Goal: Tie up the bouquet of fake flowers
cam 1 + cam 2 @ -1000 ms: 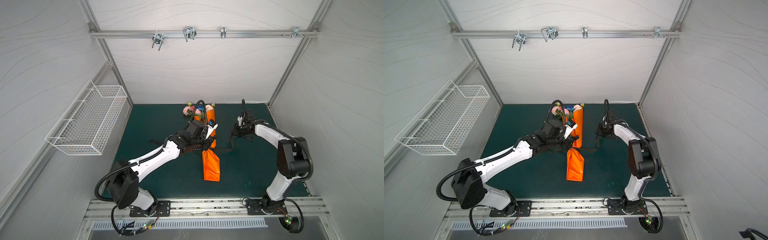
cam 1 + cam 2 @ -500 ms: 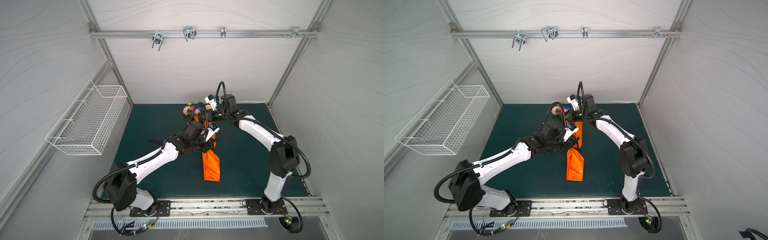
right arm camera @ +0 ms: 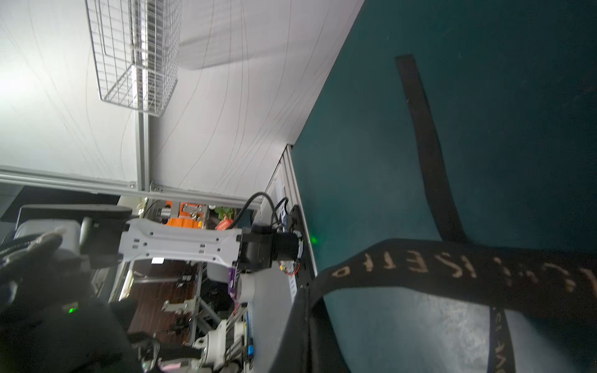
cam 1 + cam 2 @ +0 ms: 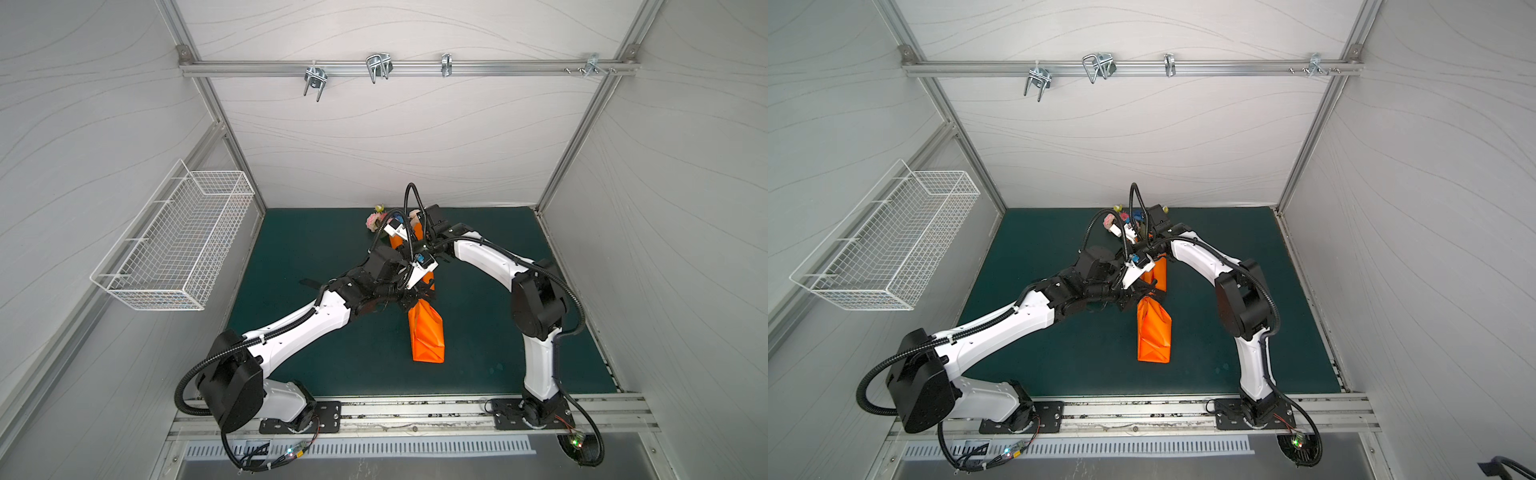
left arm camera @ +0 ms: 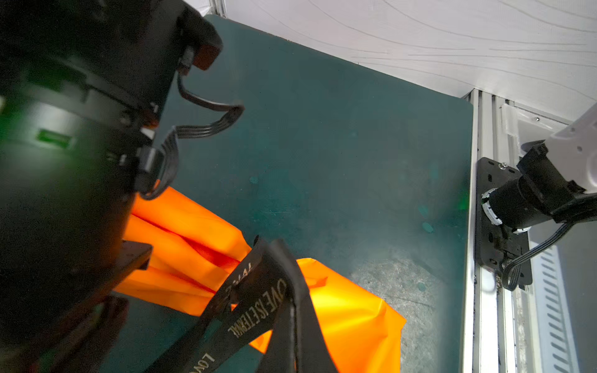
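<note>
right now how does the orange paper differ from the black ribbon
The orange paper is plain and broad; the black ribbon is narrow with pale lettering. The paper lies creased on the mat; the ribbon loops over it. Both are thin and flexible.

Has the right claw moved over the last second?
Yes. The right claw swung left, from the bare mat right of the orange paper to above its upper end.

White wave-grained walls (image 4: 374, 137), aluminium rail (image 4: 498, 65) with hooks (image 4: 377, 66); wire basket (image 4: 174, 249) on side wall, green mat (image 4: 311, 241)
</note>
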Robot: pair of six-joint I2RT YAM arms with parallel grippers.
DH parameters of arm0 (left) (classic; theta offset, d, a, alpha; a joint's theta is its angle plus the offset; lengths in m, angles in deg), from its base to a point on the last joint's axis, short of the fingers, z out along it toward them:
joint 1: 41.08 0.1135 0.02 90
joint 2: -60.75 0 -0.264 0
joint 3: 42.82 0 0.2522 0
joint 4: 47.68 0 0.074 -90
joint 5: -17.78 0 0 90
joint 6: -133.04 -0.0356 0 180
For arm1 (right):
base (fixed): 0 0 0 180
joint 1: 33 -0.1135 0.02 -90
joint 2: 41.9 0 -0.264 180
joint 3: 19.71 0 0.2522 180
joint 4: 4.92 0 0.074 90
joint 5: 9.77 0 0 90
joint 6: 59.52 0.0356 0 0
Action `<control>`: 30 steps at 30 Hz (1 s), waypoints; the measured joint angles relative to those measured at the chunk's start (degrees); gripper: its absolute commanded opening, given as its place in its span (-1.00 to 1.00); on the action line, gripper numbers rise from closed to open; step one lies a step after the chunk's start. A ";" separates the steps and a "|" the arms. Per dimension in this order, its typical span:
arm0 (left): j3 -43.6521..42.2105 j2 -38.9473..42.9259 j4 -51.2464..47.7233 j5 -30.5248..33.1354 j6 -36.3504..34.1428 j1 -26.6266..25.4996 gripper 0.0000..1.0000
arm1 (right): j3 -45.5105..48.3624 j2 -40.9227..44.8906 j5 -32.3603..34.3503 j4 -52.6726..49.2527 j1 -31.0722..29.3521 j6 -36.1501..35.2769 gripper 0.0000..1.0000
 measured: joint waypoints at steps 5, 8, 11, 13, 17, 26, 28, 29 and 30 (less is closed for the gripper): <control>-0.39 0.48 0.20 -0.81 -0.02 0.00 -1.00 | -0.74 -0.31 0.00 -14.01 -1.99 -10.80 -0.56; -0.79 0.50 0.13 -1.60 0.00 -0.02 -1.00 | -0.83 -0.83 2.99 -17.99 -3.85 -13.11 -0.25; -0.81 0.37 0.20 -1.73 0.22 -0.17 -1.00 | -0.83 -0.90 6.95 -18.60 -3.98 -11.69 -0.03; -0.81 0.04 0.31 -1.70 0.48 -0.17 -1.00 | -0.68 -0.48 9.51 -17.55 -2.38 -9.73 0.01; -0.79 -1.33 1.01 -0.79 1.81 -0.17 -1.00 | 3.96 4.79 16.76 -12.00 4.28 -3.78 0.00; 1.49 -8.90 0.57 3.21 9.25 0.98 -1.00 | 33.88 43.76 50.86 0.20 9.29 9.92 -0.06; 2.99 -11.04 0.52 2.93 11.98 2.67 -1.00 | 39.36 52.35 59.14 1.29 3.76 10.47 -0.10; 3.78 -12.04 0.50 2.69 13.46 3.80 -1.00 | 41.46 55.36 62.49 1.70 0.48 10.27 -0.10; 4.55 -12.79 0.20 2.49 14.60 4.70 -1.00 | 43.01 57.37 65.33 2.14 -2.75 10.10 -0.11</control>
